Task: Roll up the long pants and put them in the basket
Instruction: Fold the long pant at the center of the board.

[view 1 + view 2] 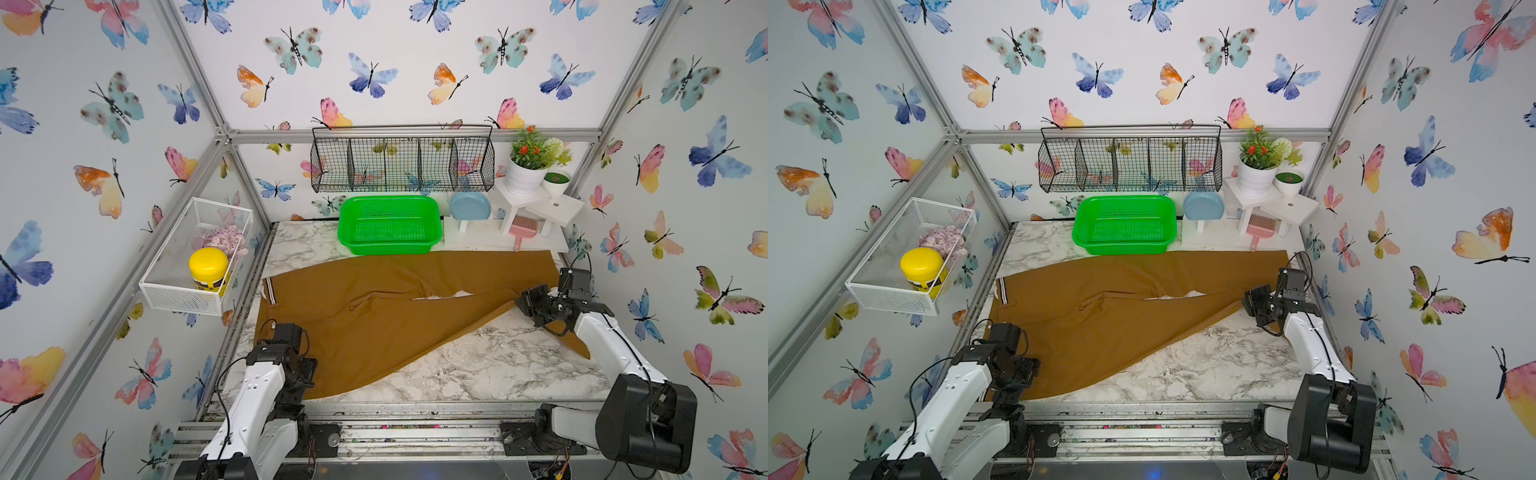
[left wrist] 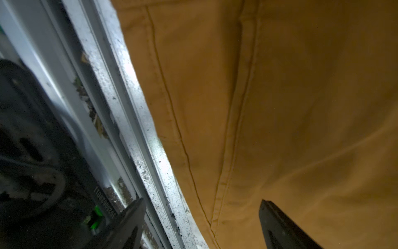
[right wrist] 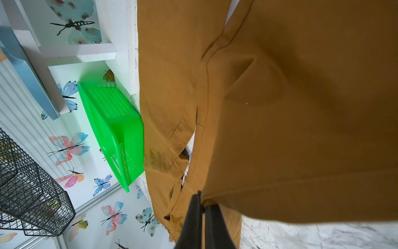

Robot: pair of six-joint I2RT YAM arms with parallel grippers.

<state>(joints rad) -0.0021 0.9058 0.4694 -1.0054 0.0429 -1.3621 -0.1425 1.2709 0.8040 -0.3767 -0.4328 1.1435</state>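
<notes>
Marble-patterned tabletop (image 1: 478, 365) carries the long pants (image 1: 374, 307), spread across it with the striped waistband (image 1: 269, 289) at the left edge and both legs running to the right. The far leg lies just in front of the green basket (image 1: 388, 224). My right pincer (image 3: 202, 207) is pressed together, pinching the hem of the near leg. My left pincer (image 2: 202, 222) stands spread wide at the pants' near-left edge, one finger over the cloth, one over the metal rail (image 2: 150, 151).
</notes>
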